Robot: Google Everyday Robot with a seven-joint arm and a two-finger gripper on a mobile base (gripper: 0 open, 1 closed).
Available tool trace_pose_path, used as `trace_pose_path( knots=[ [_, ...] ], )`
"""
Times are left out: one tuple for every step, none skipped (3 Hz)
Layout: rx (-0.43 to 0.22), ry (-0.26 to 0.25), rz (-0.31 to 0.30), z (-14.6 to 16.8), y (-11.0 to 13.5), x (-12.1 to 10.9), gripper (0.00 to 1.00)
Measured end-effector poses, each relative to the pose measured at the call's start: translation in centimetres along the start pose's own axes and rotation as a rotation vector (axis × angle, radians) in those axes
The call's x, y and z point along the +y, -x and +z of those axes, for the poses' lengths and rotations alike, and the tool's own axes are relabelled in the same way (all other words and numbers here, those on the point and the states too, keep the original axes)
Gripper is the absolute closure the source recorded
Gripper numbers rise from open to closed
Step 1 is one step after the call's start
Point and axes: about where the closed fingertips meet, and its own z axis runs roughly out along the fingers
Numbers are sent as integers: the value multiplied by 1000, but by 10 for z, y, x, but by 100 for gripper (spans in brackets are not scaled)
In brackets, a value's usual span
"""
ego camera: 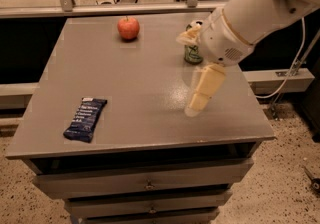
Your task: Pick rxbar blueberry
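Gripper [186, 76] hangs over table [150, 144] right-center, fingers spread wide, holding nothing. Rxbar blueberry [85, 119] lies flat near front-left edge, well apart from gripper. Red apple [128, 27] at back; green can [193, 54] partly hidden behind gripper.

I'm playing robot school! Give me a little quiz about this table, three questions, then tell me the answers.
1. True or false: the hand is holding the rxbar blueberry.
2. Fill the gap: the apple sits near the table's ___ edge (front or back).
3. What does the arm partly hide? A) the apple B) the green can C) the rxbar blueberry

Key:
1. False. The open hand hangs over the table's right side, and the bar lies alone near the front left corner.
2. Back.
3. B.
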Motion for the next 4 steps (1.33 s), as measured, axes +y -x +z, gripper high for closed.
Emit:
trace_pose_path(
  knots=[
    [-145, 66, -89, 44, 45, 1, 0],
    [-257, 130, -119, 80, 81, 13, 0],
    [-323, 179, -100, 115, 103, 30, 0],
    [-338, 197, -50, 146, 114, 40, 0]
  ],
)
